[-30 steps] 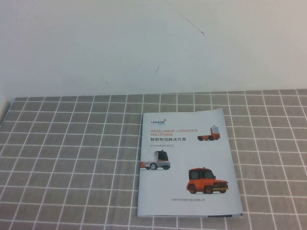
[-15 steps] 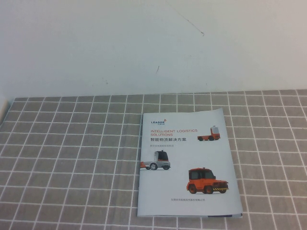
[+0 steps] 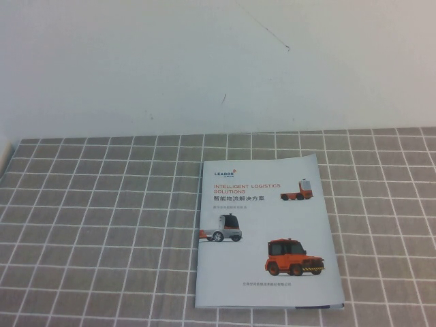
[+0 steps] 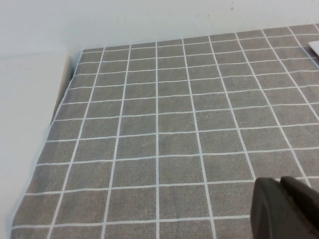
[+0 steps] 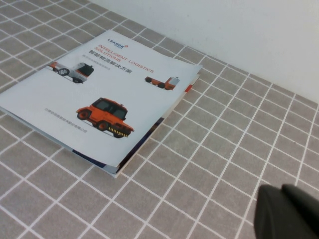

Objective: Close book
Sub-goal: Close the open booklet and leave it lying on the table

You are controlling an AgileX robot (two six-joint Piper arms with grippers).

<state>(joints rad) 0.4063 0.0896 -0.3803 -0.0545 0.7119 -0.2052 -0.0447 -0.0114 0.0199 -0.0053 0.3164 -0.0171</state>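
Note:
The book (image 3: pixel 266 231) lies closed and flat on the grey checked tablecloth (image 3: pixel 102 225), cover up, showing orange and white vehicles under the title "Intelligent Logistics Solutions". It also takes up the upper left of the right wrist view as the book (image 5: pixel 104 102). Neither arm shows in the high view. My left gripper (image 4: pixel 285 209) hangs shut over bare cloth, well to the left of the book, holding nothing. A short way right of the book, my right gripper (image 5: pixel 286 214) is shut and empty above the cloth.
A white wall (image 3: pixel 218 61) rises behind the table. The cloth's left edge (image 4: pixel 55 124) meets a white surface in the left wrist view. A white corner of the book's page (image 4: pixel 315 47) peeks in at that view's edge.

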